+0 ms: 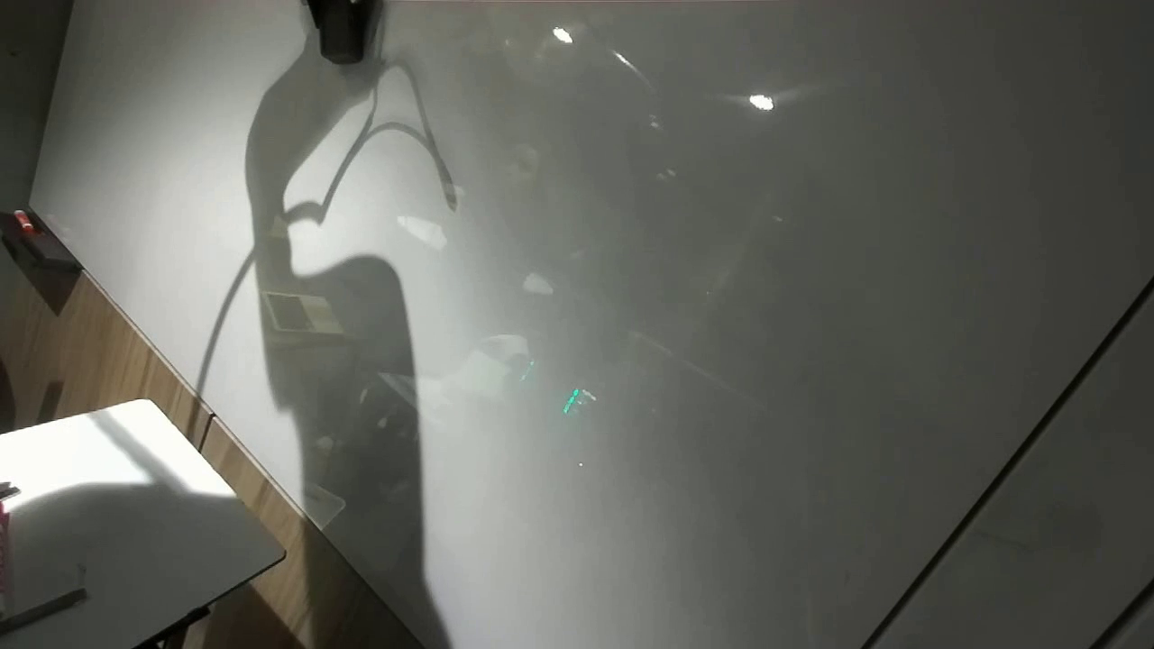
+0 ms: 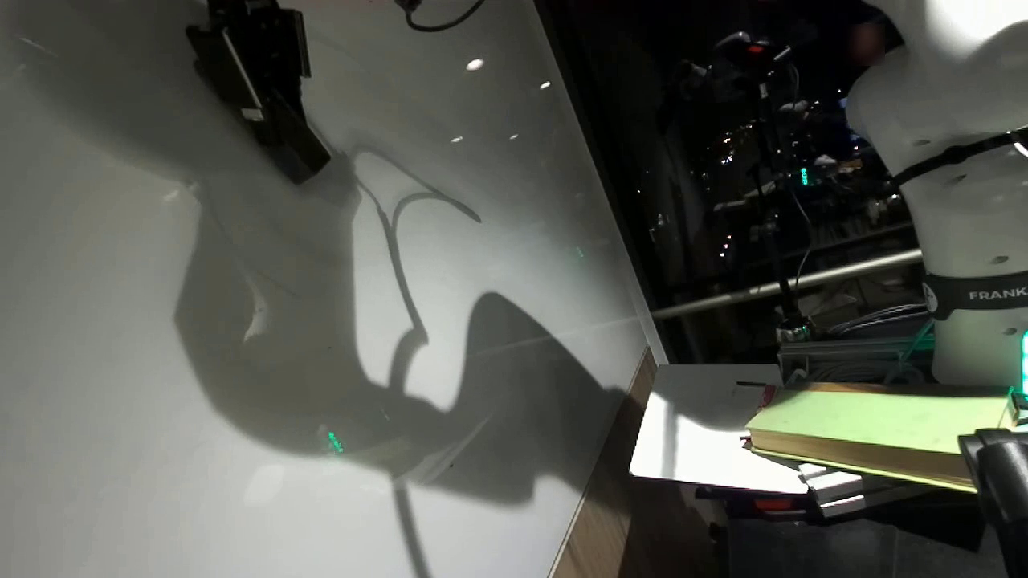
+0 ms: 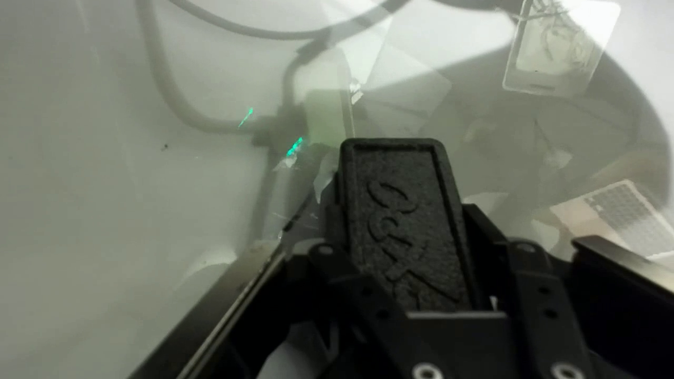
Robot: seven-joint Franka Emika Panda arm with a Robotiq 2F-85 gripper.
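My gripper (image 3: 404, 231) is shut on a black block-shaped eraser (image 3: 405, 200) with raised lettering on its back; the fingers press its two long sides. Behind it is a large glossy whiteboard (image 3: 95, 221), full of reflections and the arm's shadow. In an exterior view, the gripper (image 2: 257, 68) reaches in from the top left with the eraser (image 2: 297, 144) close to the whiteboard (image 2: 88, 345). In an exterior view, only the dark lower end of the eraser (image 1: 343, 36) shows at the top edge, before the whiteboard (image 1: 676, 361). I cannot tell whether it touches the board.
A small white table (image 1: 135, 550) stands by the board's lower edge; it also shows in an exterior view (image 2: 666, 449) with a yellow-green book (image 2: 875, 409). The white arm base (image 2: 964, 209) stands behind. A dark holder (image 1: 41, 248) with a red marker (image 1: 24, 222) sits at the board's edge.
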